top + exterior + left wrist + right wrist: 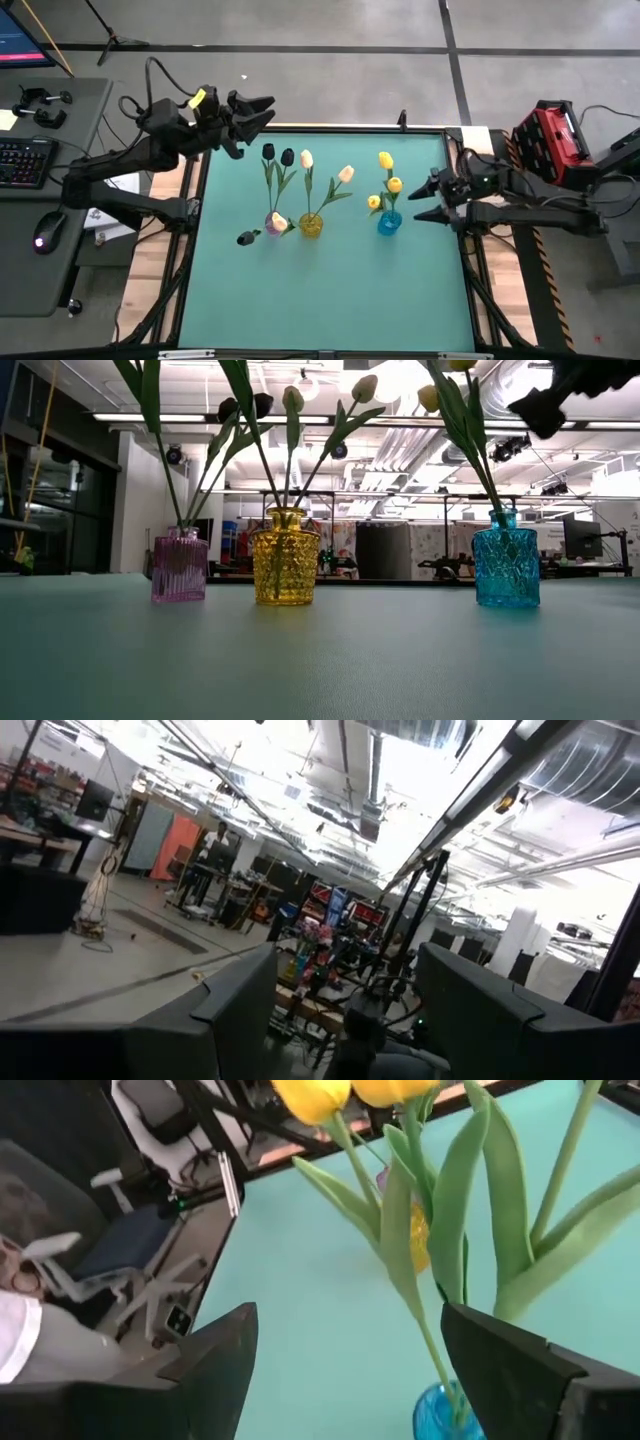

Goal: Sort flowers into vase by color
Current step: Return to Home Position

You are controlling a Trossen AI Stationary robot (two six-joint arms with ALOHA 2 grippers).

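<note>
Right gripper [425, 200], fingers spread wide and empty, hangs at the table's [330, 300] three o'clock just beside the blue vase [389, 223] holding the yellow tulips [394, 185], which look light and springy-stemmed and are probably best pinched mid-stem below the soft bud, while the left gripper [258, 110], likewise spread, waits at eleven o'clock.

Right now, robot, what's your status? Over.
Left gripper open, at table corner. Right gripper open, beside blue vase. Yellow tulips in it. Nothing blocking arms.
</note>
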